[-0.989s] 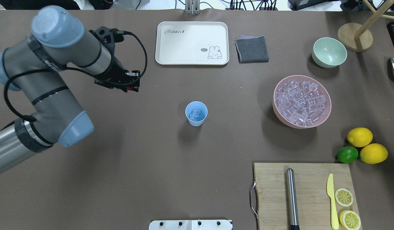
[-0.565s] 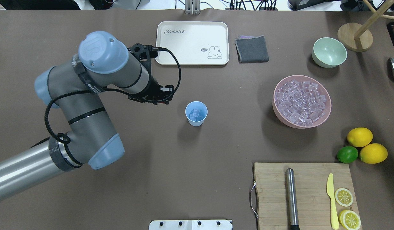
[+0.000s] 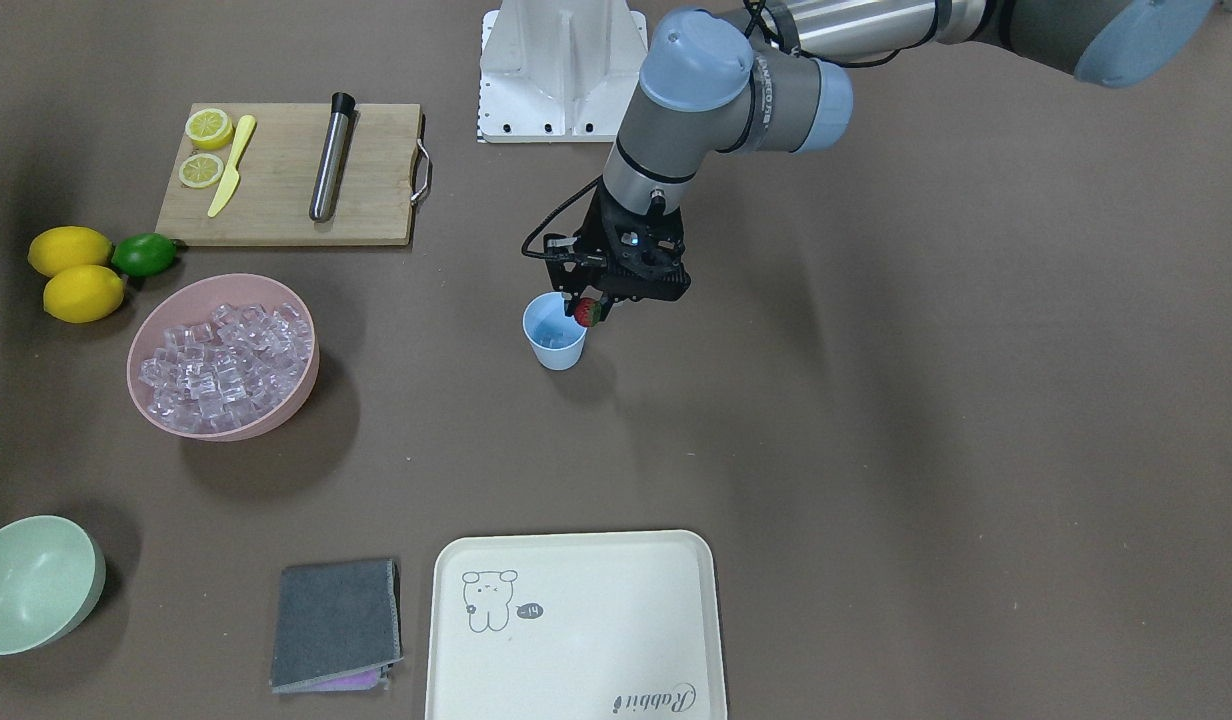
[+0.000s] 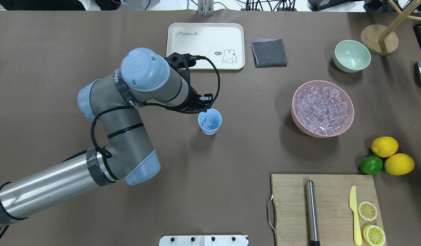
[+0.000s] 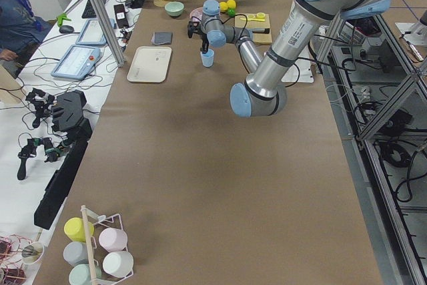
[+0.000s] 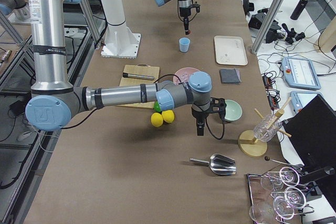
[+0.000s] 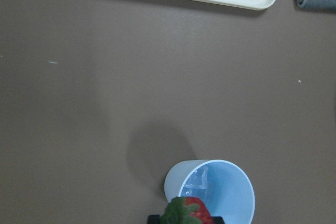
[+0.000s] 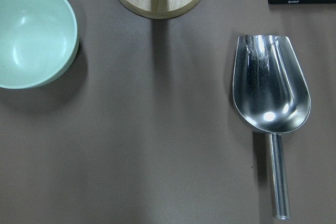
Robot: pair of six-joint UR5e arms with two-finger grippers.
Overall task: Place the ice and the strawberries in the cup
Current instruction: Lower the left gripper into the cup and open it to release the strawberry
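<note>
Brown table (image 4: 231, 153), light blue cup (image 3: 555, 345) upright near its centre. A few clear ice cubes (image 4: 208, 121) lie inside. Left gripper (image 3: 588, 308) pinches one strawberry (image 3: 587, 315), small and red with a green leafy cap, just above the cup's left rim. Pink bowl (image 3: 266, 420) heaped with ice stands well right. Right gripper (image 6: 199, 131) hangs far right; finger state cannot be told.

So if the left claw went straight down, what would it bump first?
Probably the cup, at its rim: the left claw holds the strawberry over that edge, but depth is unclear.
</note>
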